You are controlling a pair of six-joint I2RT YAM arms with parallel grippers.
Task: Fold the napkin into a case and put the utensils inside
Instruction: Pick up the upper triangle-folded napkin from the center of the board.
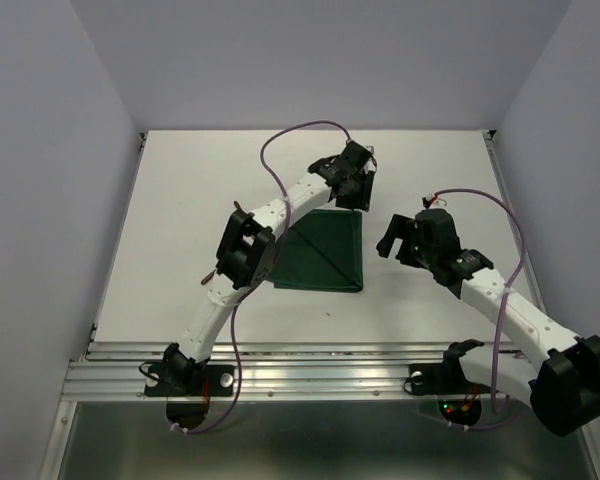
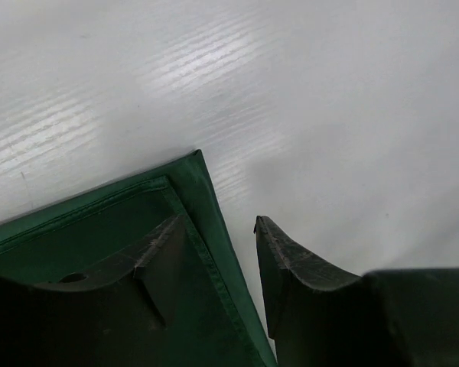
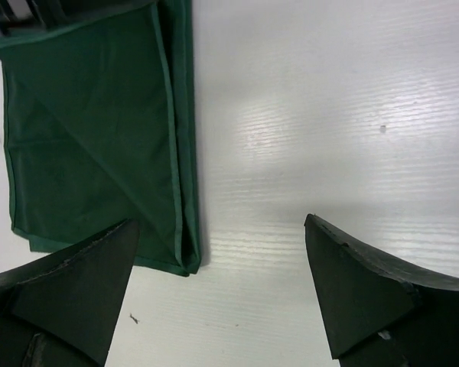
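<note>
Napkin [image 1: 325, 250]: folded, flat on surface [image 1: 180, 200]. Left fingers [image 2: 291, 260]: apart, empty, astride its edge. Right fingers [image 3: 352, 283]: wide, empty.

No writing, label, brand or number can be read in any of the three views. The napkin [image 1: 325, 255] and the table [image 1: 180, 200] show plain surfaces.

A flat white table top [image 1: 180, 200] is seen, streaked with pale glare. It is closed in by plain lilac-grey walls [image 1: 50, 220]. Along its near edge a ribbed silver aluminium rail [image 1: 320, 375] is mounted. A tiny dark speck [image 3: 134, 319] is spotted on the white surface.
</note>
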